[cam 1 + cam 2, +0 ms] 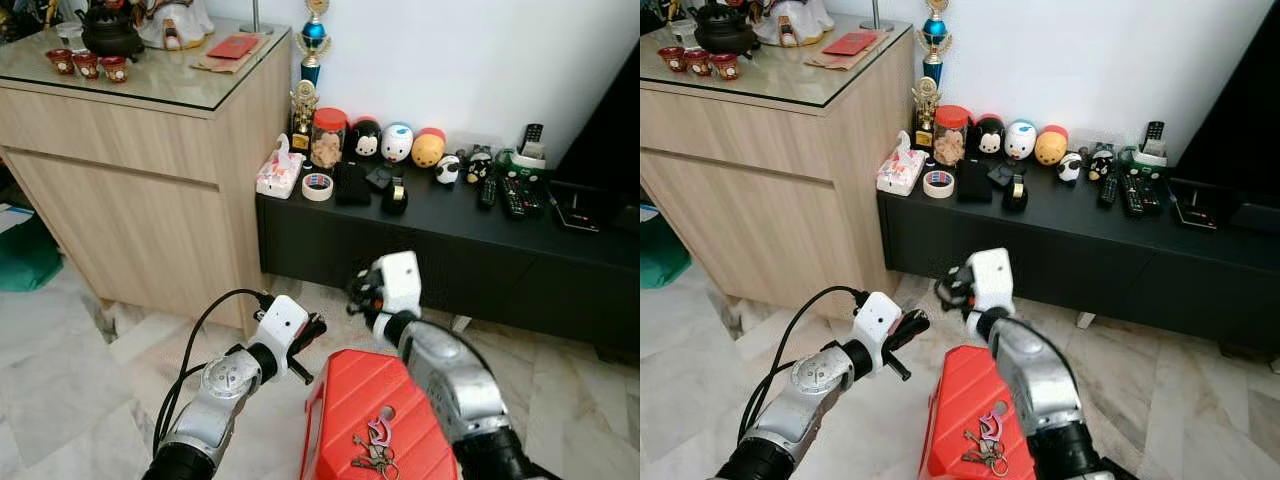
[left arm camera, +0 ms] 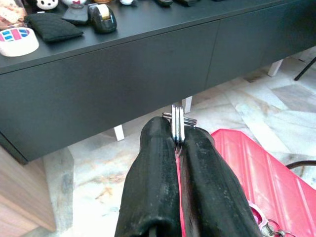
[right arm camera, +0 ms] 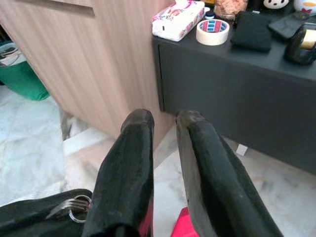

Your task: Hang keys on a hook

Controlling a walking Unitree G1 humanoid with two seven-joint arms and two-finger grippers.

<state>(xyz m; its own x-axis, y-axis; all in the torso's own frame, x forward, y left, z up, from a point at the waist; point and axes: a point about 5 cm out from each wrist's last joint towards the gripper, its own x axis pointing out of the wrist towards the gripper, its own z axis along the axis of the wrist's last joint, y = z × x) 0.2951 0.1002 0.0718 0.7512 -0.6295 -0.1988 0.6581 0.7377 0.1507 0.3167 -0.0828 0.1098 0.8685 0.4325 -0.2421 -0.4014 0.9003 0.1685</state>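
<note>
Looking down from the head camera, you had both arms raised in front of a low black cabinet [image 1: 440, 245] standing on a marble floor [image 1: 60, 370]. Your left gripper [image 2: 177, 138] was pressed together on a metal hook, pinching it between the two black fingertips so that the hook's loops stood up just past them. It hovered above the floor, just beside the far end of a red case [image 1: 375, 415]. In the right wrist view the same hook [image 3: 76, 212] showed at the left gripper's tip, below your right gripper. Your right gripper [image 3: 163, 118] was held a little higher and closer to the black cabinet, with its fingers slightly spread and nothing between them. A bunch of keys [image 1: 375, 455] with a pink clip lay on top of the red case, near your right arm. On the cabinet's tabletop stood a tissue pack [image 1: 280, 172], a roll of tape [image 1: 318, 186], a jar with a red lid [image 1: 328, 137], several round toy figures [image 1: 397, 143] against the white wall, and some remote controls [image 1: 515, 195]. To the left of it stood a wooden sideboard [image 1: 130, 200] with a glass top, carrying a dark teapot [image 1: 110, 30] and small red cups [image 1: 88, 65].
</note>
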